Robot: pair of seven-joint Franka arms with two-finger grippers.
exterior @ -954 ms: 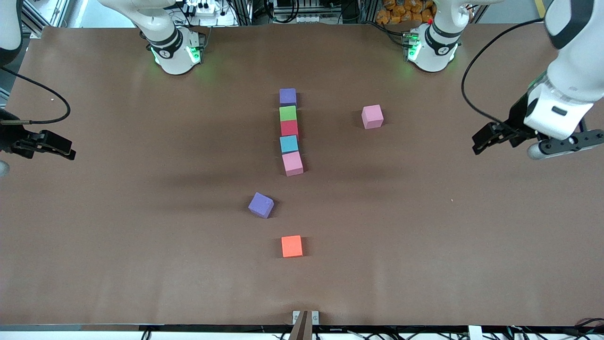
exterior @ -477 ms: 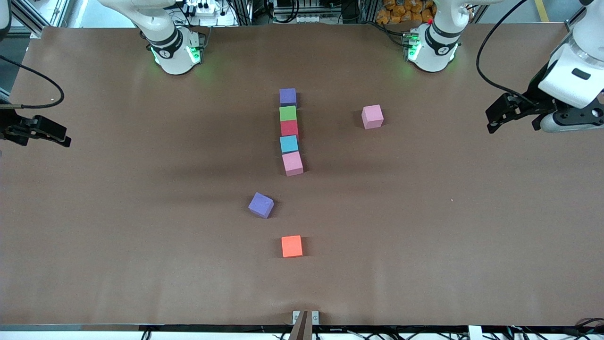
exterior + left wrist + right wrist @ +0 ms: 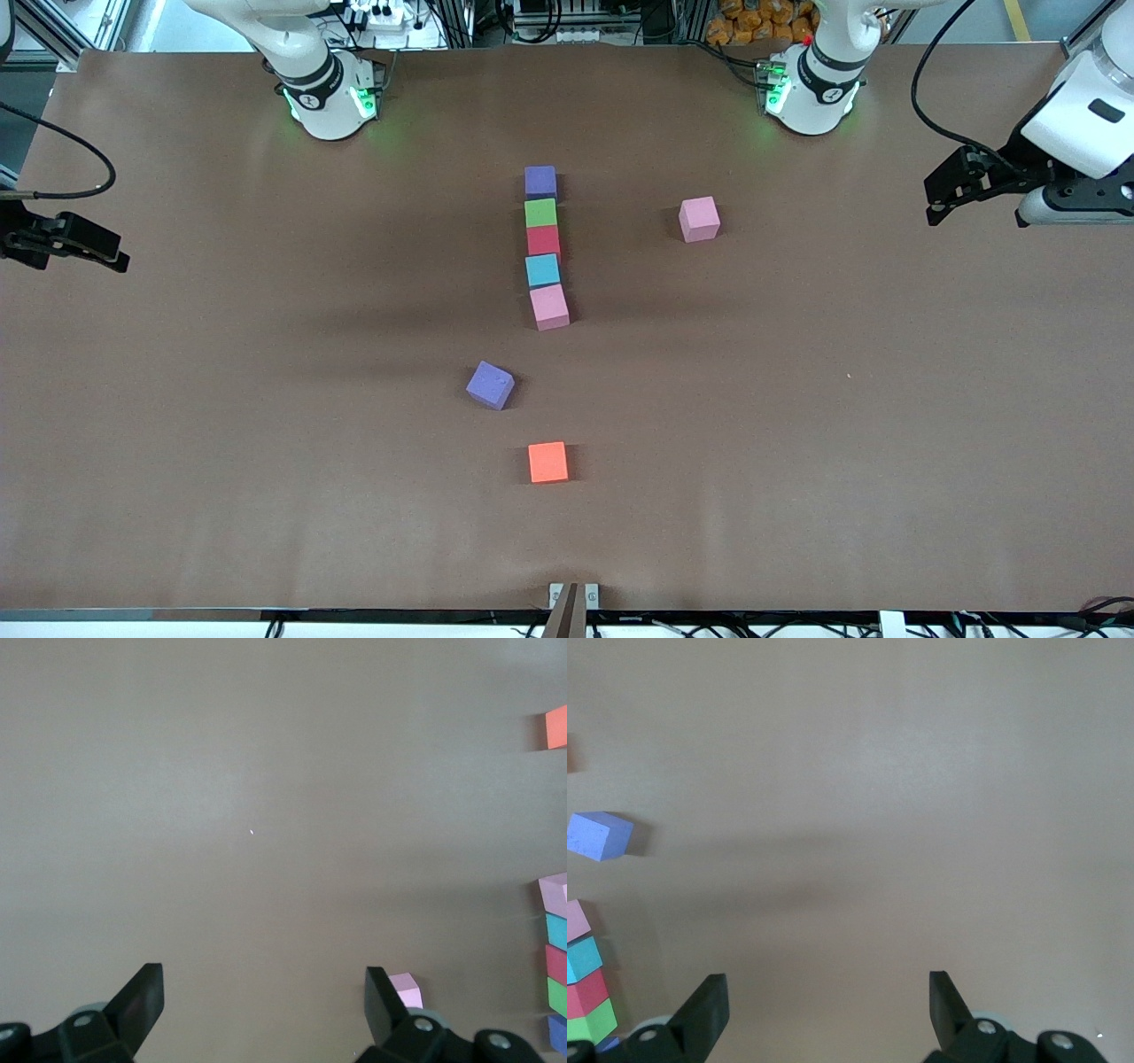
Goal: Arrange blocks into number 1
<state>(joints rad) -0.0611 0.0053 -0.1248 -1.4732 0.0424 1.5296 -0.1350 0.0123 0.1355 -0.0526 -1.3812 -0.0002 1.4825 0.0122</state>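
Observation:
Five blocks form a line in the table's middle: purple (image 3: 540, 182), green (image 3: 540, 213), red (image 3: 543, 240), light blue (image 3: 542, 269) and pink (image 3: 549, 307), the pink one nearest the camera. A second pink block (image 3: 699, 219) lies apart, toward the left arm's end. A tilted purple block (image 3: 490, 385) and an orange block (image 3: 547, 462) lie nearer the camera. My left gripper (image 3: 935, 206) hangs open and empty over its end of the table. My right gripper (image 3: 111, 252) hangs open and empty over the other end. The left wrist view shows the loose pink block (image 3: 406, 990); the right wrist view shows the tilted purple block (image 3: 598, 835).
The two arm bases (image 3: 328, 97) (image 3: 811, 89) stand along the table's back edge. A small metal bracket (image 3: 573, 595) sits at the front edge. Black cables loop from both wrists over the table's ends.
Both grippers have drawn outward and toward the base side of the table, away from the blocks. No block has moved.

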